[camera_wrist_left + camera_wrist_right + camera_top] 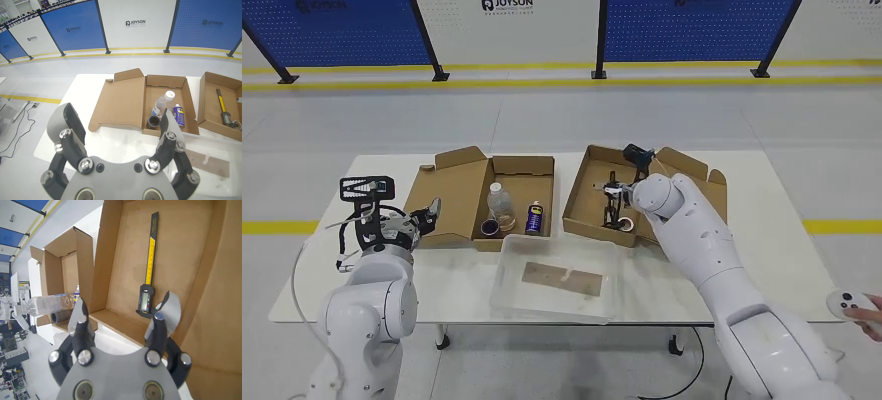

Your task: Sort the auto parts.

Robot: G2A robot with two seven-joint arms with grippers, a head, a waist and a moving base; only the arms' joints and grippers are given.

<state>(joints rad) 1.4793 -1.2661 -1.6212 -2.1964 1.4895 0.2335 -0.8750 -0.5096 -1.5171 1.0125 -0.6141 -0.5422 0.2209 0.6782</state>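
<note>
Two open cardboard boxes sit on the white table. The left box holds a clear bottle, a blue spray can and a black cylinder. In the right box lie a yellow-and-black caliper and a tape roll. My right gripper hangs open over the inside of that box, one finger close beside the caliper's display head. My left gripper stands open and empty above the table's left end, short of the left box.
A clear plastic tray with a brown sheet in it lies in front of the boxes, near the table's front edge. Both boxes' lid flaps stand open outward. Bare table lies left of the left box.
</note>
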